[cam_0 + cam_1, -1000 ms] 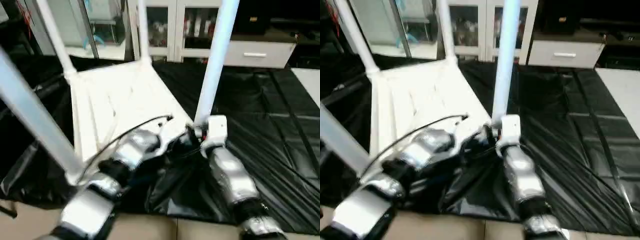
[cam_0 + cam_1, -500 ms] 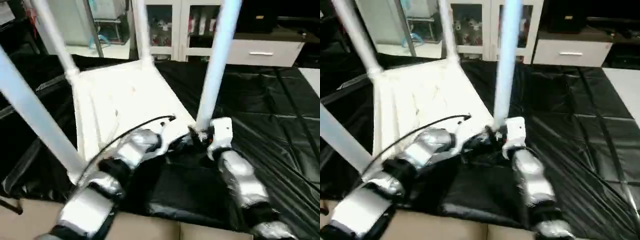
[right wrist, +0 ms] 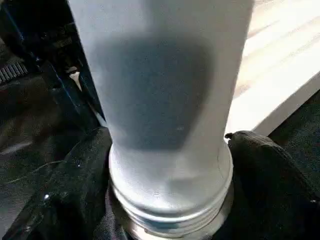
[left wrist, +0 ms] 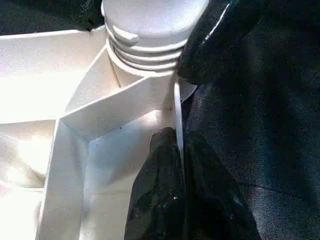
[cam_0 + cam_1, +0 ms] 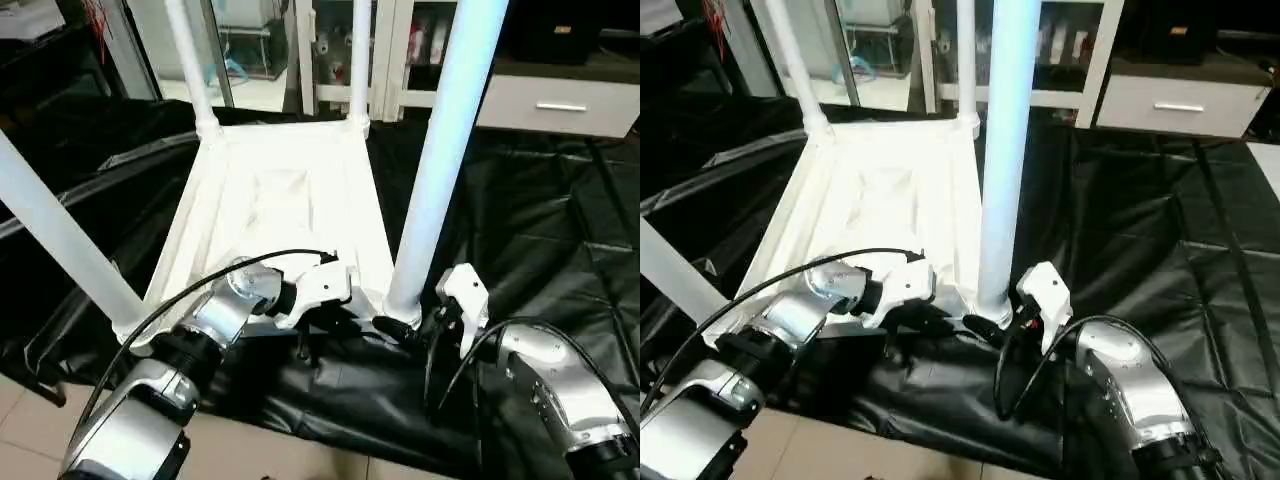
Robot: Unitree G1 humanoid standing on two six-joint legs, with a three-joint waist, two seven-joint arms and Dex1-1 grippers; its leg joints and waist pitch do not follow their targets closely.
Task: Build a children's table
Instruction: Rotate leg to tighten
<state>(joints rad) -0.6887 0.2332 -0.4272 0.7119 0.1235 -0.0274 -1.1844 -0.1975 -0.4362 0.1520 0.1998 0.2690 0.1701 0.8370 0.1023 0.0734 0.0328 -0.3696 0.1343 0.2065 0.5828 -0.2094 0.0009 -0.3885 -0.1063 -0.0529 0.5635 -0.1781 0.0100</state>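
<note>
Tabletop (image 5: 285, 215) lies upside down on the black-covered worktop (image 5: 540, 230), ribbed underside up, four white legs standing in its corner sockets. Near right leg (image 5: 440, 150) rises just ahead of my right arm; near left leg (image 5: 60, 240) slants off toward picture left; two far legs (image 5: 190, 65) (image 5: 360, 55) stand at the back corners.

My left pincer (image 4: 180, 150) is closed tight on the thin upright rim of the tabletop beside the near right socket, one finger (image 4: 155, 195) inside the rim, the other outside. My right pincer (image 3: 170, 220) stands spread wide, its black fingers (image 3: 65, 190) on either side of the near right leg at its base, where the threaded collar meets the socket; whether they press the leg I cannot tell.

The black cover is creased and bunched under my forearms. Behind the worktop: white cabinets with glass doors (image 5: 330, 45), and a low white drawer unit (image 5: 555, 100) to the right. Pale floor tiles (image 5: 290, 460) in the foreground.

Left wrist view gives the socket's stacked thread rings (image 4: 145, 52) and the slanting ribs running to it, plus a finger of the other pincer against the collar. Right wrist view gives the leg's grey lower end close up.
</note>
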